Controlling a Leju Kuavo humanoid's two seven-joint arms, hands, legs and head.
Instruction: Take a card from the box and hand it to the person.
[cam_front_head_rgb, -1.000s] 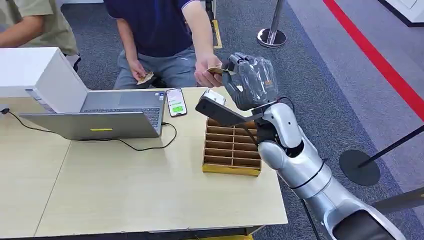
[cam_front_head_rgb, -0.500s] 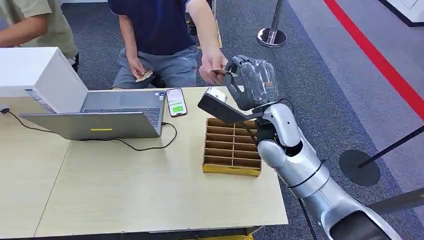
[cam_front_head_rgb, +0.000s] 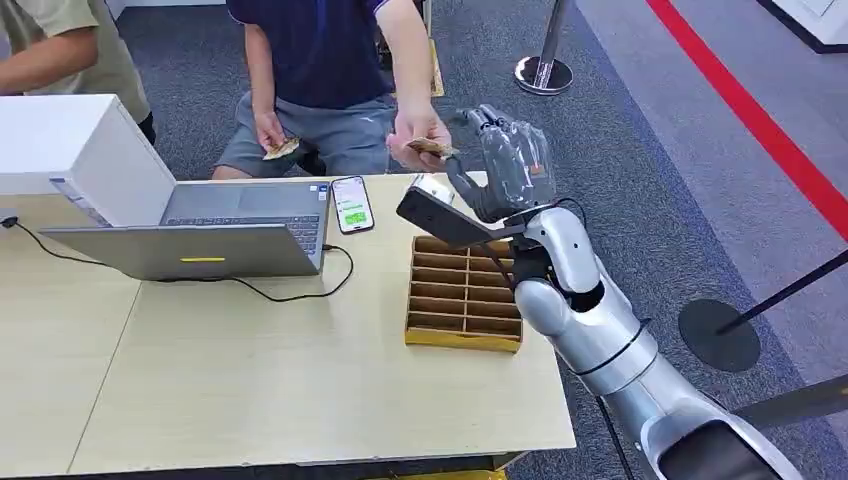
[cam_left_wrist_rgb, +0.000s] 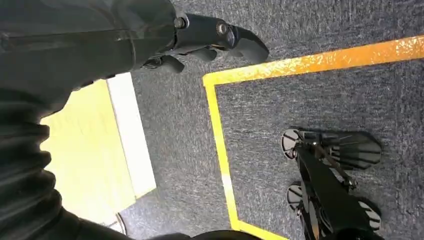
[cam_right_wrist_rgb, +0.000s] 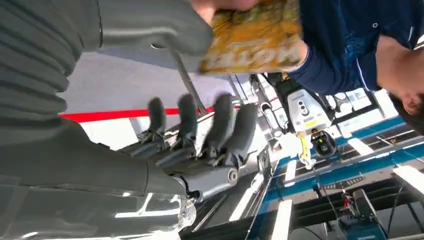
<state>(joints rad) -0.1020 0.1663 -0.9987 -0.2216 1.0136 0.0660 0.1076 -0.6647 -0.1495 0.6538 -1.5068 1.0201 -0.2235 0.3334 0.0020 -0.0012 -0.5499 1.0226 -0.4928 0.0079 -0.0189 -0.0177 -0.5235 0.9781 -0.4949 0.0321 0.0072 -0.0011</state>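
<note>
Beyond the table's far edge, my right hand (cam_front_head_rgb: 505, 165) is raised with its fingers spread apart. A yellow-brown card (cam_front_head_rgb: 430, 147) sits just left of it, pinched in the person's hand (cam_front_head_rgb: 415, 135). In the right wrist view the card (cam_right_wrist_rgb: 255, 37) lies by my thumb (cam_right_wrist_rgb: 150, 25), held by the person's fingers, while my darker fingers (cam_right_wrist_rgb: 200, 130) stand well away from it. The brown divided box (cam_front_head_rgb: 463, 295) rests on the table below my right arm. My left hand (cam_left_wrist_rgb: 220, 40) hangs over the floor and holds nothing.
A laptop (cam_front_head_rgb: 200, 235), a phone (cam_front_head_rgb: 352, 204) and a white box (cam_front_head_rgb: 70, 150) occupy the table's (cam_front_head_rgb: 250, 380) back left. The person's other hand holds another card (cam_front_head_rgb: 283, 150). A second person (cam_front_head_rgb: 60, 50) sits at far left. Stanchion bases stand on the carpet to the right.
My right hand's fingers have spread away from the card, which now stays in the person's hand, slightly left of my hand. The arm has hardly moved.
</note>
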